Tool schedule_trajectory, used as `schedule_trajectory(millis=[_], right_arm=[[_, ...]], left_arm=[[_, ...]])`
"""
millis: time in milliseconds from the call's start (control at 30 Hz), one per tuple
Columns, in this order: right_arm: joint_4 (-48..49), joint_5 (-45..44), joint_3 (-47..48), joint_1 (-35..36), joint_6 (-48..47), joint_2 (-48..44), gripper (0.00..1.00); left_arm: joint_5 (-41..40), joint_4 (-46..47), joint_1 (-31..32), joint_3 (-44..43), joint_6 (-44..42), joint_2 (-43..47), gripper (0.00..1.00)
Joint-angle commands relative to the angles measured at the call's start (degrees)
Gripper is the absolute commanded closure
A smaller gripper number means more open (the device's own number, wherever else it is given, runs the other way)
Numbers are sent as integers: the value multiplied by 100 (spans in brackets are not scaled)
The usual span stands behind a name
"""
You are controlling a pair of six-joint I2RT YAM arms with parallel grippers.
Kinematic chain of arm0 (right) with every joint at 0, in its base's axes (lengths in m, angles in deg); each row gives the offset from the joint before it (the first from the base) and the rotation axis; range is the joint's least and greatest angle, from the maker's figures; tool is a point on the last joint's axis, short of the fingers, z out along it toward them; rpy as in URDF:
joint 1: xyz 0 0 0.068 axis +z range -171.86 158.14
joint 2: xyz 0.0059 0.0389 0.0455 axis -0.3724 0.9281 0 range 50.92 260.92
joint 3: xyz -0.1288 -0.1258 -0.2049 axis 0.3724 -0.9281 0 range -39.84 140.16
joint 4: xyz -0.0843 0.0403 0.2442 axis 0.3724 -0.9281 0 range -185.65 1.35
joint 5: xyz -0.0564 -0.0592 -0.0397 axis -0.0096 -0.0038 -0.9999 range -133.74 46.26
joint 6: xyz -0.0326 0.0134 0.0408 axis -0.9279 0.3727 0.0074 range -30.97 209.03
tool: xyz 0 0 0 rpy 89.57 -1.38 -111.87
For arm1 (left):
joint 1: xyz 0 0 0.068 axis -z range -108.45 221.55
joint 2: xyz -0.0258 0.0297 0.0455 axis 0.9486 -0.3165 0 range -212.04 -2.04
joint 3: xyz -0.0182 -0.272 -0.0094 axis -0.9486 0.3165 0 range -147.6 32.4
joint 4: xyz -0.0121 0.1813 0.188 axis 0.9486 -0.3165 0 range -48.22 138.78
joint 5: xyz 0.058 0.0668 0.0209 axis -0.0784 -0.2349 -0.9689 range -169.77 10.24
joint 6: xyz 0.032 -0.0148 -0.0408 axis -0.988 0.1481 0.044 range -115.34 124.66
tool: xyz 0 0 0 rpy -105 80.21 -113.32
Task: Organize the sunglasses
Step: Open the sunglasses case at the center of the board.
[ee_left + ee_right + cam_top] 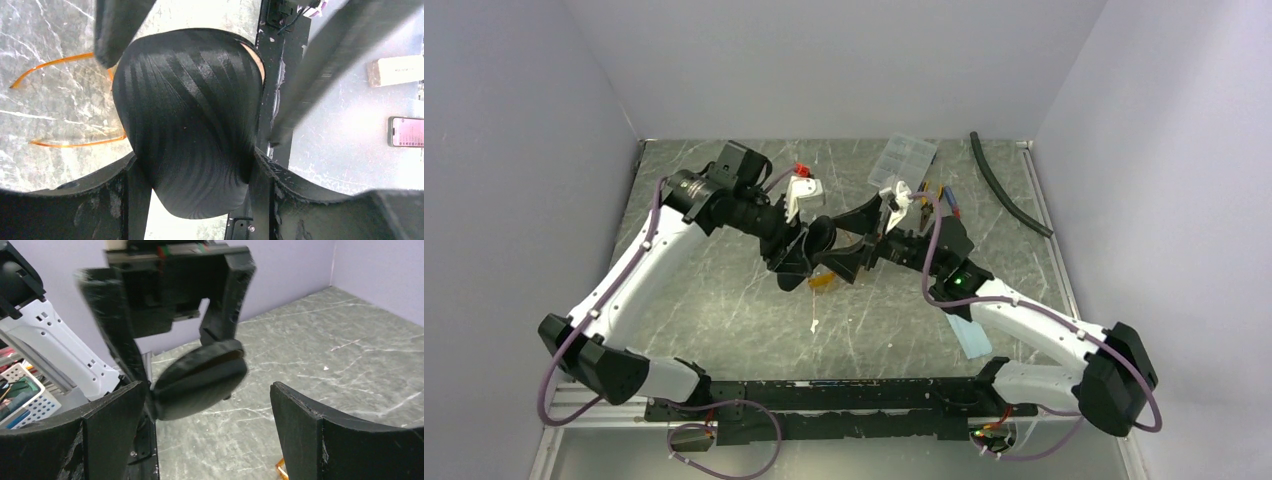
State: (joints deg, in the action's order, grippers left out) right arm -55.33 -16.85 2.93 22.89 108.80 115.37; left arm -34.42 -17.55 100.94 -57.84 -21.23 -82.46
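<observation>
A black striped glasses case (190, 130) fills the left wrist view, wedged between the two fingers of my left gripper (192, 200), which is shut on it above the table. From overhead the case (817, 238) and left gripper (796, 255) hang at the table's middle. The orange sunglasses (824, 282) lie on the table just below; their thin arms (65, 61) show left of the case. My right gripper (212, 435) faces the case (200, 377) from close by with its jaws wide open and nothing between them. An orange bit of the sunglasses (281, 471) peeks by its right finger.
A clear compartment box (902, 160), orange-handled pliers (944, 195) and a black hose (1009, 195) lie at the back right. A small red item (802, 170) sits on my left wrist. A pale blue object (969, 335) lies under the right arm. A white basket (20, 390) shows at left.
</observation>
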Motion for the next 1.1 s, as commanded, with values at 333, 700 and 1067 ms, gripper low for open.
schedule_trajectory(millis=[333, 700, 1067], right_arm=[[1498, 1195, 364, 60, 223, 615, 23], [1732, 1516, 358, 68, 308, 819, 90], [627, 423, 292, 69, 223, 395, 100]], left_arm=[[771, -89, 21, 406, -591, 823, 97], [961, -279, 21, 275, -612, 994, 79], [-988, 513, 15, 555, -30, 1589, 5]])
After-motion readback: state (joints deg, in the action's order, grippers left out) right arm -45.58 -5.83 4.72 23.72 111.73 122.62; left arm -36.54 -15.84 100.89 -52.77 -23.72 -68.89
